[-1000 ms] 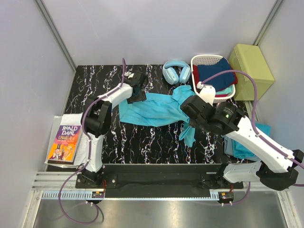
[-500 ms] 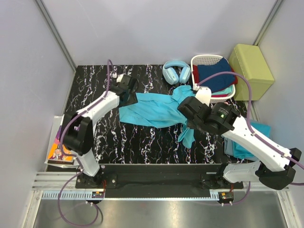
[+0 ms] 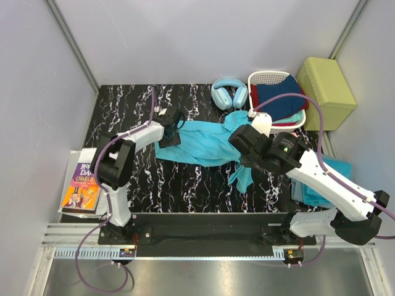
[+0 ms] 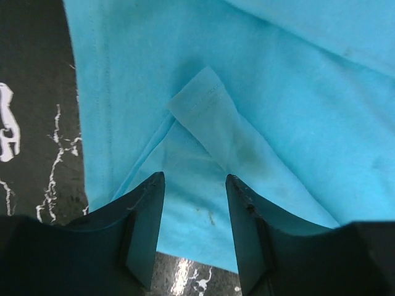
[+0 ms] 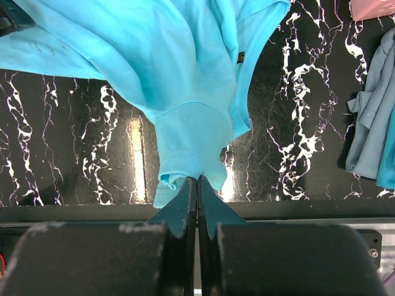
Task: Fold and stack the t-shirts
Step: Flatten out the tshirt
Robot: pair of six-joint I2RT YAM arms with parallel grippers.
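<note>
One turquoise t-shirt (image 3: 200, 145) sprawls on the counter (image 3: 123, 105) — left hand (image 4: 194, 185) parted above its edge, right hand (image 5: 197, 179) clamped tight on its cloth.

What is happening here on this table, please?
Two robot arms are working on a turquoise t-shirt that lies crumpled across the black marbled table. The right gripper is shut on one bunched end of it. The left gripper is open over the other end, with a turned-up corner of cloth ahead of its fingers, not gripped yet. The shirt is not yet folded.
</note>
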